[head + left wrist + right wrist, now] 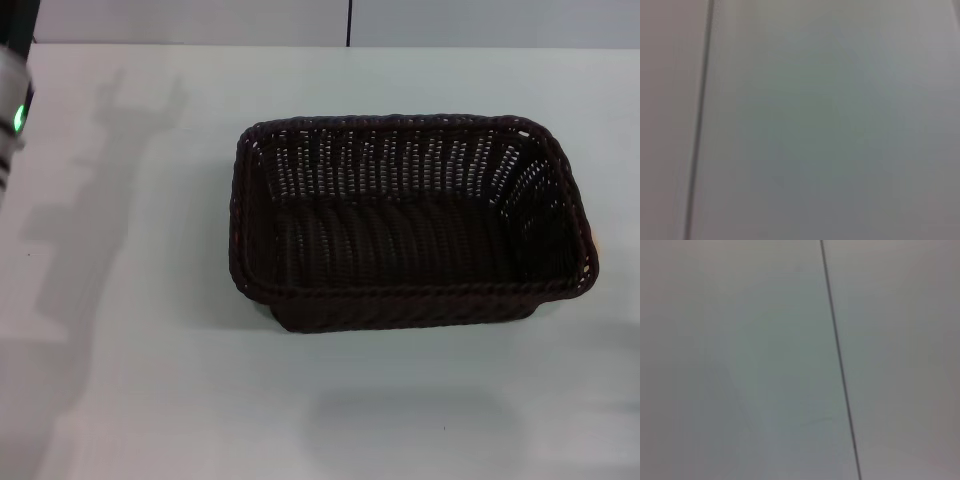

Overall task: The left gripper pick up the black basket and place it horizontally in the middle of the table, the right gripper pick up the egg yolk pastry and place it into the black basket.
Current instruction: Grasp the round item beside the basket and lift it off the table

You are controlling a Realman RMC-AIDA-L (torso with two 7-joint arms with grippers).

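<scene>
One black basket [410, 225] upright on white table [150, 380], left arm [12, 120] at edge, claw state perhaps hidden.

This looks like a robot test bench in a lab rather than a home or shop. A plain white table [150, 400] fills nearly the whole head view, carrying a dark woven basket [410, 225] and a small tan thing mostly hidden behind its right edge, with bare pale wall panels [200, 20] split by a thin dark seam beyond the table's far edge. At the table's far left corner a white-and-grey robot arm [12, 110] with a glowing green ring light enters the view.
</scene>
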